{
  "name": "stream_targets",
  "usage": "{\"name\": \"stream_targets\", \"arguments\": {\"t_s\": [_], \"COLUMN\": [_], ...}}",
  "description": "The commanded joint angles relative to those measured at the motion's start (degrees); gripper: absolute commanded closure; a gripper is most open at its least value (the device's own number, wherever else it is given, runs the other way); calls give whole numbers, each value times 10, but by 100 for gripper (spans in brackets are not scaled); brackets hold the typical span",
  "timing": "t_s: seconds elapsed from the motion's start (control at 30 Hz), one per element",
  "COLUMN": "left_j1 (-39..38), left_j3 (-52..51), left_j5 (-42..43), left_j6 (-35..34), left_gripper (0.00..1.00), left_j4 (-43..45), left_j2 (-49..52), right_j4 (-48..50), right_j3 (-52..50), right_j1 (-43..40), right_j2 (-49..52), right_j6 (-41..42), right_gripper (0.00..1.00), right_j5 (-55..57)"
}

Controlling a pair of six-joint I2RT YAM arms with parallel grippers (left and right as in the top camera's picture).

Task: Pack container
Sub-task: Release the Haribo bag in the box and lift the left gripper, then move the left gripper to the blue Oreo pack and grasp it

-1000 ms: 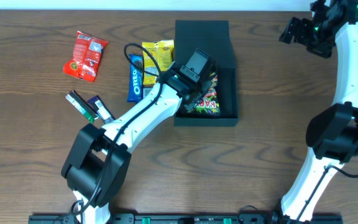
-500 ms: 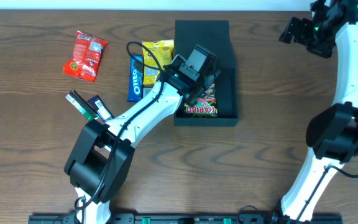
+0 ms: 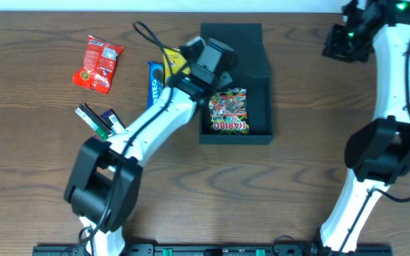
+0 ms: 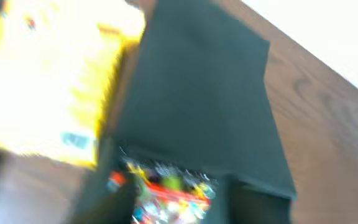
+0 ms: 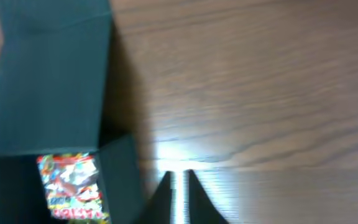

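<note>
The container (image 3: 258,107) is a dark box with its flap lid (image 3: 232,44) laid open toward the table's far side. A colourful Haribo packet (image 3: 228,114) lies flat inside it. My left gripper (image 3: 216,67) hovers over the container's left wall, above the packet. The left wrist view is blurred: its dark fingers look parted, with nothing between them, over the Haribo packet (image 4: 166,193) and the lid (image 4: 197,93). At the far right of the table my right gripper (image 3: 337,41) is shut and empty (image 5: 180,186), over bare wood beside the container (image 5: 48,81).
Left of the container lie a yellow packet (image 3: 171,60), partly under my left arm, and a blue Oreo packet (image 3: 155,85). A red packet (image 3: 98,64) sits further left. Two small dark packets (image 3: 102,121) lie nearer the front.
My left gripper let go of the Haribo packet, which now lies flat in the container, and drew back up and to the left. My right gripper shut and shifted slightly.
</note>
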Motion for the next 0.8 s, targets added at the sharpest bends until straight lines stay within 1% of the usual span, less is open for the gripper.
{"name": "stream_targets", "arguments": {"t_s": [0.0, 0.07, 0.23, 0.33, 0.4, 0.5, 0.63, 0.67, 0.77], "left_j1": [27, 45, 87, 120, 143, 163, 165, 163, 161], "left_j3": [3, 3, 3, 3, 2, 2, 2, 2, 2], "left_j5": [-45, -45, -40, 8, 67, 114, 149, 177, 213], "left_j6": [170, 222, 233, 237, 252, 271, 291, 292, 292], "left_gripper": [94, 94, 94, 94, 94, 94, 94, 94, 94], "left_j4": [-3, -17, -66, -98, -112, -121, -132, -137, -142], "left_j2": [-37, -44, -47, -43, -40, -30, -4, 7, 26], "right_j4": [-5, -12, -30, -30, -24, 0, 35, 46, 63], "right_j3": [2, 2, -9, -36, -61, -114, -176, -194, -221], "right_j1": [42, 69, 130, 169, 194, 233, 271, 283, 299], "right_j2": [-21, -21, -21, -21, -21, -21, -21, -21, -21], "right_j6": [-18, -43, -45, -46, -47, -44, 1, 14, 56], "right_gripper": [99, 98, 98, 99, 98, 99, 99, 98, 98], "right_j5": [-33, -50, -62, -62, -56, -6, 76, 99, 157]}}
